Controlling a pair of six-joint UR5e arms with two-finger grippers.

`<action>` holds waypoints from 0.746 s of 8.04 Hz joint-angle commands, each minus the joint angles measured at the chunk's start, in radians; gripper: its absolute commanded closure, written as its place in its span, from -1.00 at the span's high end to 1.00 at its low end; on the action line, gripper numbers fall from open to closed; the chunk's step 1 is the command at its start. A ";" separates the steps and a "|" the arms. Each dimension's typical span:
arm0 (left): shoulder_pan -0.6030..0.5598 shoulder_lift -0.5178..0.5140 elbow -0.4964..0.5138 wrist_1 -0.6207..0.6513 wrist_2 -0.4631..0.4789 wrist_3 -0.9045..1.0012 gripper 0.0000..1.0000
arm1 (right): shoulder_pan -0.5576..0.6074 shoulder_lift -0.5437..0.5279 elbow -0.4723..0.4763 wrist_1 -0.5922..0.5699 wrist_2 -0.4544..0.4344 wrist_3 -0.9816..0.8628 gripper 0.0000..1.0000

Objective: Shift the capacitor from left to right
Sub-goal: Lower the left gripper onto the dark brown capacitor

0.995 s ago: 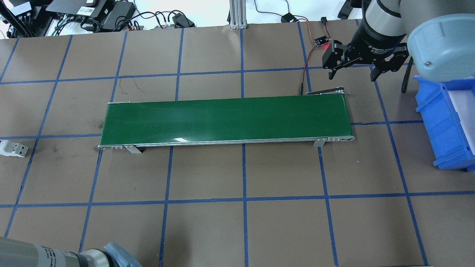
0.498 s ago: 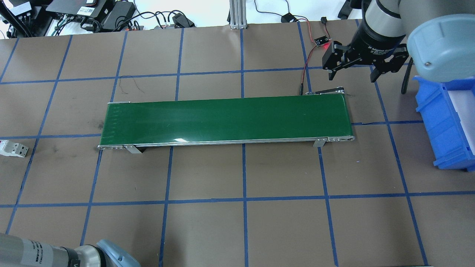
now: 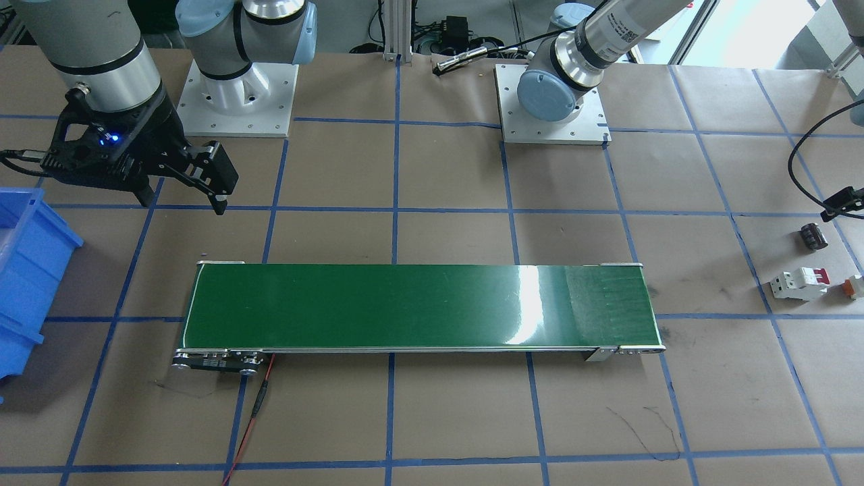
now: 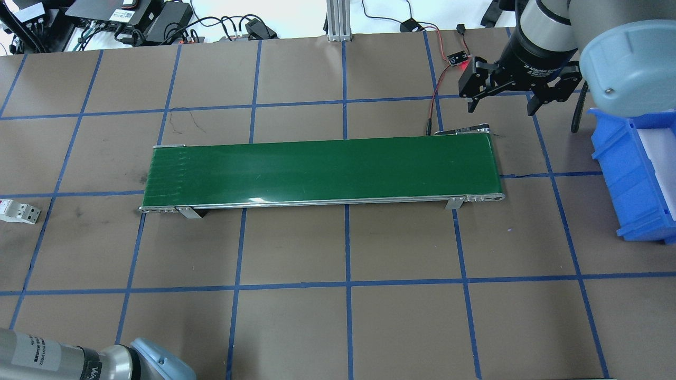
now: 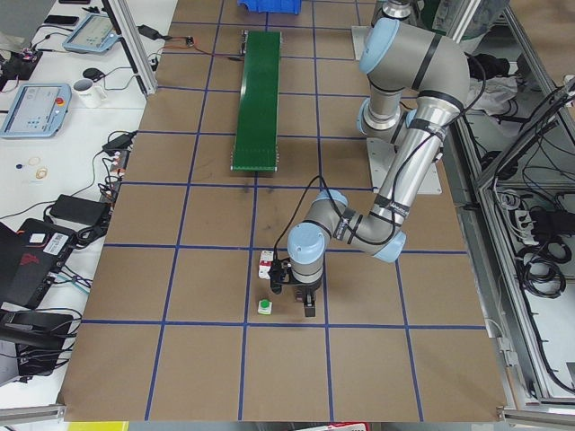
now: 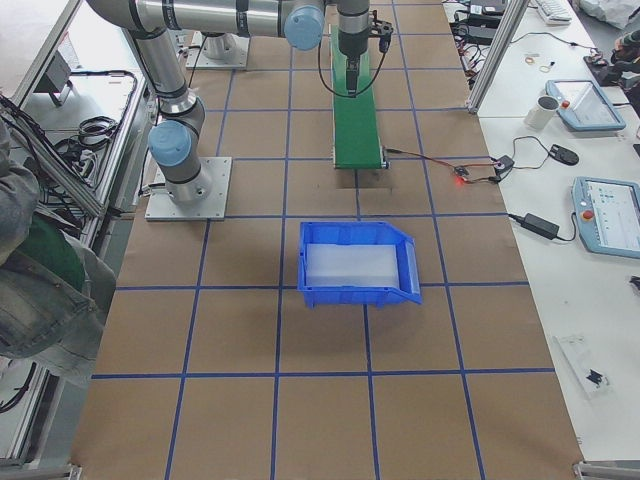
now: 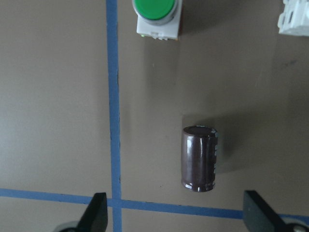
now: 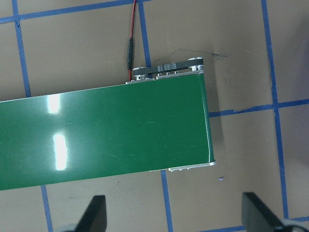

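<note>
The capacitor (image 7: 199, 158), a small dark brown cylinder, lies on its side on the brown paper. It also shows in the front-facing view (image 3: 814, 237) at the far right. My left gripper (image 7: 176, 218) is open and hovers over it. The capacitor lies between and just ahead of the two fingertips (image 7: 99, 212), untouched. The exterior left view shows this gripper (image 5: 296, 298) low over the table. My right gripper (image 4: 500, 110) is open and empty above the paper behind the far right end of the green conveyor belt (image 4: 322, 169).
A white breaker with red levers (image 3: 800, 282) lies near the capacitor. A green push button (image 7: 154, 14) sits beyond it. A blue bin (image 4: 634, 174) stands at the right. A red wire (image 4: 435, 100) runs to the belt's end.
The left arm's elbow at the bottom left of the overhead view has shifted a little to the left. The right gripper has barely moved and stays open.
</note>
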 commanded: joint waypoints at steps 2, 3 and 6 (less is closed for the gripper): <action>0.012 -0.026 -0.033 0.048 -0.066 -0.024 1.00 | 0.000 0.002 0.000 -0.002 -0.001 -0.008 1.00; 0.012 -0.026 -0.054 0.074 -0.104 -0.053 1.00 | 0.000 0.002 0.000 0.002 0.001 -0.021 1.00; 0.012 -0.070 -0.070 0.133 -0.110 -0.052 1.00 | -0.003 0.002 -0.003 0.001 0.016 -0.025 1.00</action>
